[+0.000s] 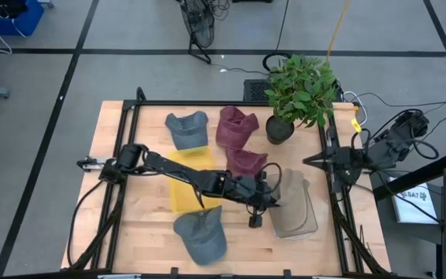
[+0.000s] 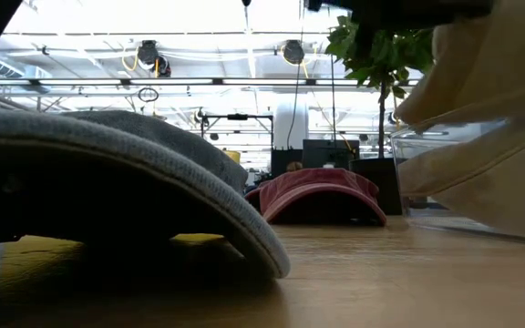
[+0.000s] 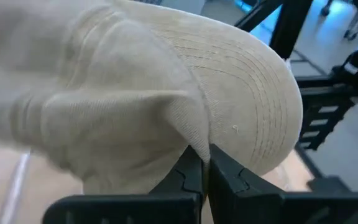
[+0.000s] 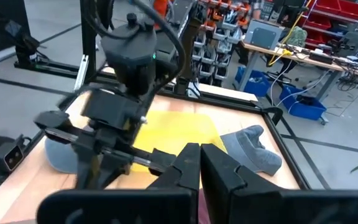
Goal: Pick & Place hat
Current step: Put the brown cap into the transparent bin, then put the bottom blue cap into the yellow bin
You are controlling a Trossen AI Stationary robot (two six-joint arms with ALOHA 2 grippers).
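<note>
Hats numbered six on or above the wooden table [image 1: 130, 232]: two grey, two maroon and two beige. Taking the yellow sheet [image 1: 183, 190] as the landmark, one beige hat hung well off its right edge, above the other in a clear container [image 1: 310, 225] whose outline was hard to make out; one grey hat [image 1: 187, 129] sat just behind the sheet, the other grey hat [image 1: 202, 235] overlapped its front edge, one maroon hat [image 1: 237, 126] stood behind its far right corner, and the second maroon hat [image 1: 245, 162] lay just beside its right edge. A single potted plant [image 1: 300, 91] stood farther back and right of the sheet. In the low view the near grey hat blocked most of the table, and the beige hats were cut off at the frame's edge. The left arm stretched low across the sheet, its left gripper [image 3: 199, 163] pressed together, pinching a fold of the upper beige hat's fabric. The right arm waited over the table's right side, far from the sheet, its right gripper [image 4: 196, 152] pressed shut on nothing.
</note>
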